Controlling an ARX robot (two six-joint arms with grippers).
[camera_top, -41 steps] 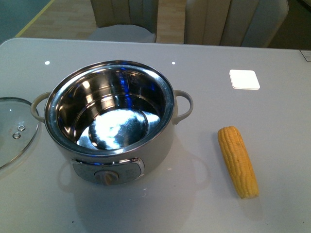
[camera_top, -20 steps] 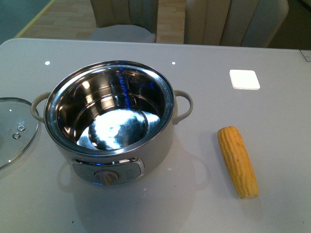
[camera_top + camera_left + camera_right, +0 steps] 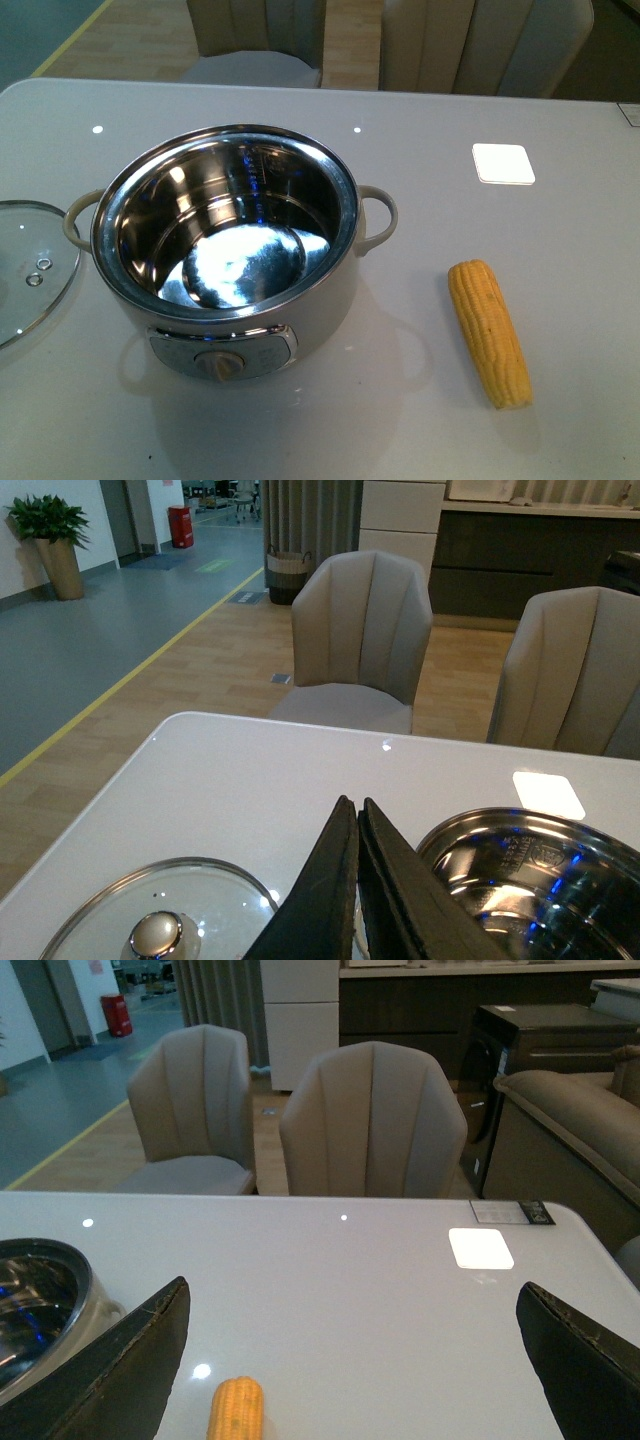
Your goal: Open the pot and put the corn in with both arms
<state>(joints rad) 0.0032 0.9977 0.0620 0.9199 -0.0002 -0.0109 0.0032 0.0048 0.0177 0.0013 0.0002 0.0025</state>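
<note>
Tabletop (image 3: 400, 1290) bears corn (image 3: 235, 1410) between right end effector's (image 3: 352, 1295) spread jaws.

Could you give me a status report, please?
Left gripper shut; right gripper open. Cream-white round pot open, steel-rimmed glass lid beside it; yellow corn cob on table. Nothing blocking.

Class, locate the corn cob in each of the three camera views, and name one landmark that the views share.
Front view: the corn lies on the table, right of the pot.
Left wrist view: not in it.
Right wrist view: one end shows between the fingers of the open right gripper, nearer the pot-side finger.
Shared landmark: the pot, in all three views.
</note>
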